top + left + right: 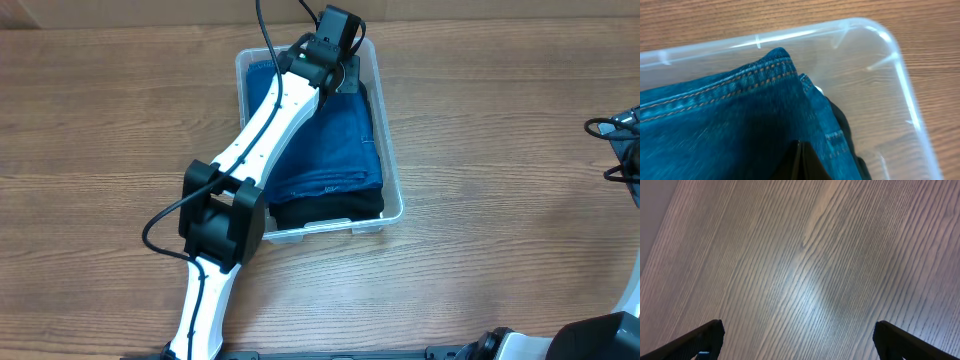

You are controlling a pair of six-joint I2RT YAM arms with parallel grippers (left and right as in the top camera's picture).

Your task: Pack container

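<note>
The clear plastic container [396, 192] stands at the table's middle back. Folded blue jeans [335, 150] lie in it on top of a black cloth [330, 208] that shows at the near end. My left gripper [345, 75] reaches into the container's far end. In the left wrist view its fingers [802, 150] are pressed together, tips on the jeans [730, 115], with the black cloth [842, 125] and the container's rounded corner [900, 65] beside them. My right gripper [797, 335] is wide open and empty over bare wood.
The wooden table [500, 120] surrounds the container. Black parts and cables of the right arm [622, 140] sit at the right edge. The left arm's white link [265, 120] crosses the container's left side.
</note>
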